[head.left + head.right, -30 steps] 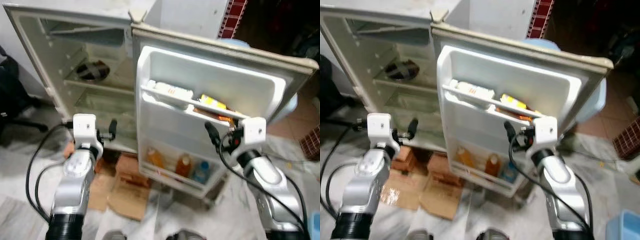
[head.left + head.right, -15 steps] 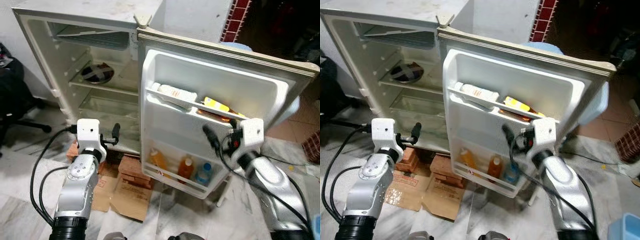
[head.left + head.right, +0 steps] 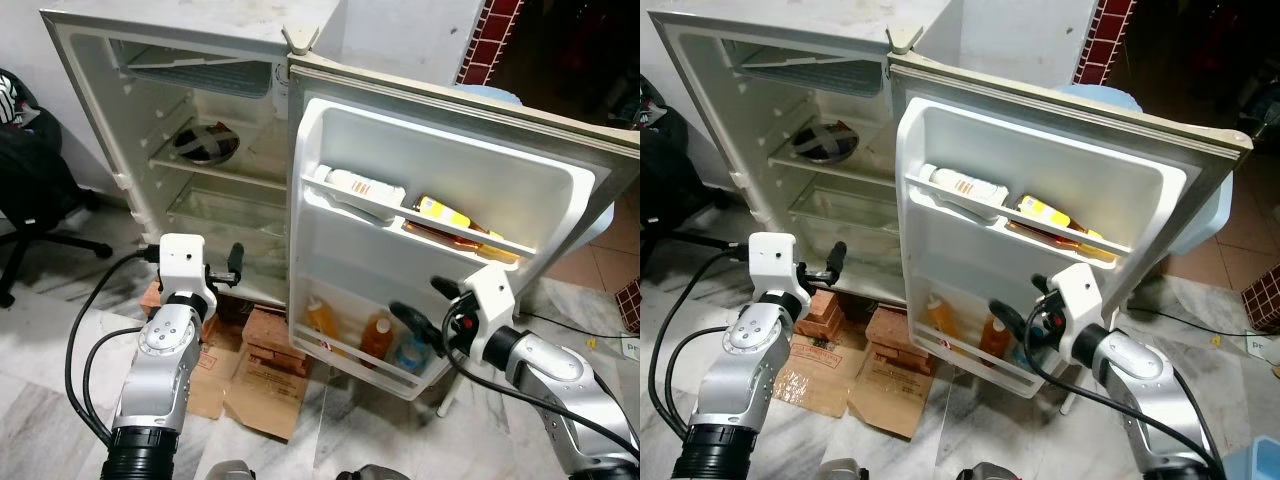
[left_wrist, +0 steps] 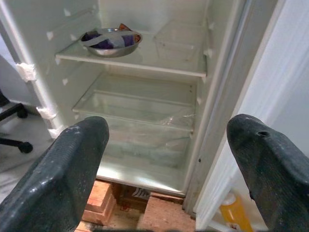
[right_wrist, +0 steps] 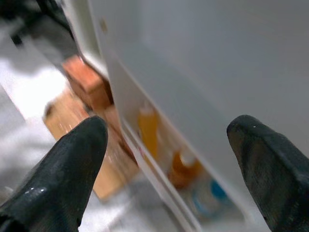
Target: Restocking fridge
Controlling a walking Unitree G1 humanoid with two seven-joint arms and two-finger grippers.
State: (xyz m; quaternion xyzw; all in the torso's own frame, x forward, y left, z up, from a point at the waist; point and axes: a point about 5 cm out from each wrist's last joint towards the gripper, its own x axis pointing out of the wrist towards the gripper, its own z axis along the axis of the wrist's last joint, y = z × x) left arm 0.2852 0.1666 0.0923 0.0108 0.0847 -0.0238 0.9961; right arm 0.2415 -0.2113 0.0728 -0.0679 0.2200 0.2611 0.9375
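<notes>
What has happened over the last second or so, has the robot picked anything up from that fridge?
No, nothing was picked up. The right gripper dropped from beside the upper door shelf to the bottles in the bottom door rack, fingers open. The camera also shifted, so the fridge only looks moved. The left gripper kept hovering open near the fridge's lower edge; the bowl and door items stayed put.

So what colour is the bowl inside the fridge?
Shiny silver metal bowl, clearest in the left wrist view.
</notes>
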